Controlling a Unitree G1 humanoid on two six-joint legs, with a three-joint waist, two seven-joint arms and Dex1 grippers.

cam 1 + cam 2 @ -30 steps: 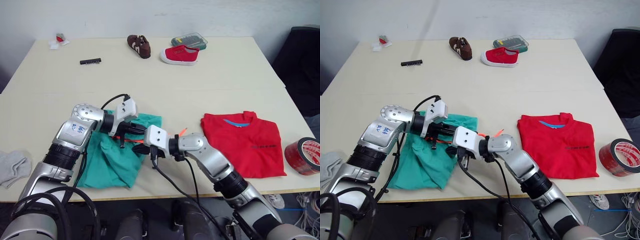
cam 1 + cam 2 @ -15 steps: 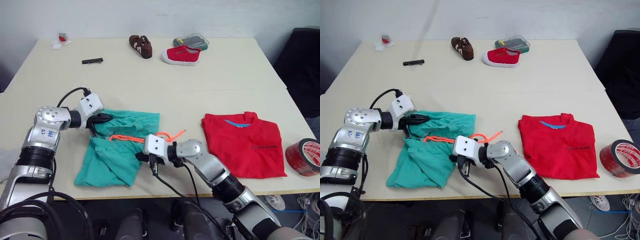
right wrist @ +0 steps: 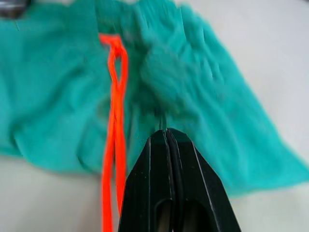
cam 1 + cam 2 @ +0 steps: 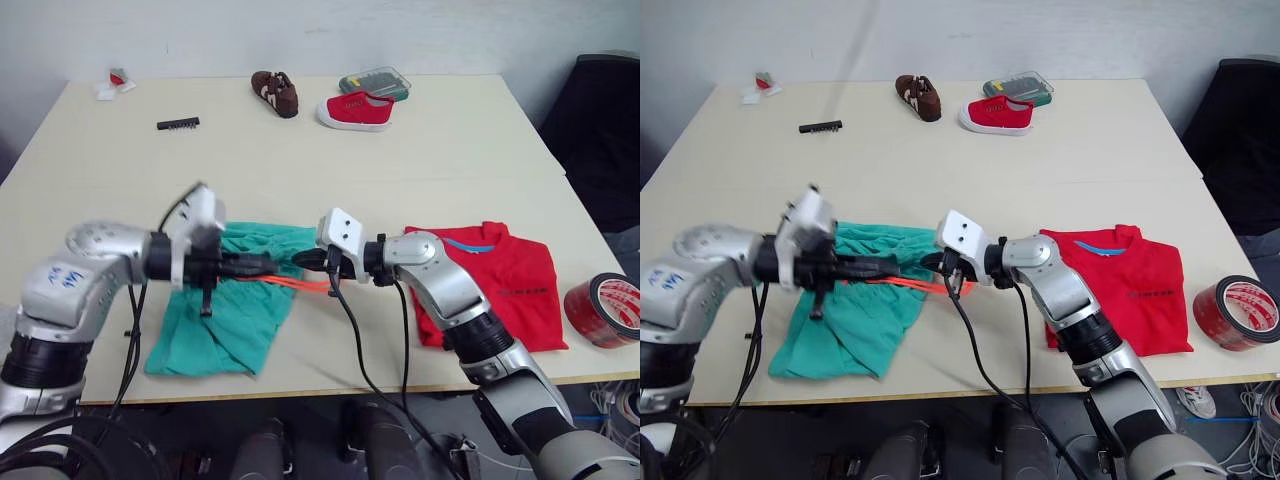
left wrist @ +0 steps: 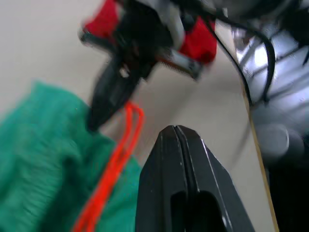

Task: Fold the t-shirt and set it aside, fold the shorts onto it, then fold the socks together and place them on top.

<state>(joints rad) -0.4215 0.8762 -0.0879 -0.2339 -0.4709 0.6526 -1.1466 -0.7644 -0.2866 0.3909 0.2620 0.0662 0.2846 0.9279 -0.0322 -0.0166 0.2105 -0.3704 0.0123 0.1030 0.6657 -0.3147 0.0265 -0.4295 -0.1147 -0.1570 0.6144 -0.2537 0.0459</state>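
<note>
Meanwhile, both the left gripper (image 4: 262, 266) and right gripper (image 4: 303, 260), each clenched empty, hover tip to tip over the rumpled shorts (image 4: 225, 315), beside the folded t-shirt (image 4: 510, 285).

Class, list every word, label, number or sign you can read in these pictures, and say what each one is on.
None can be read.
T-shirt: dark chest line, too small to read.
Tape roll: white marks, too blurred.
Left arm: blue scribbles, illegible.
</note>
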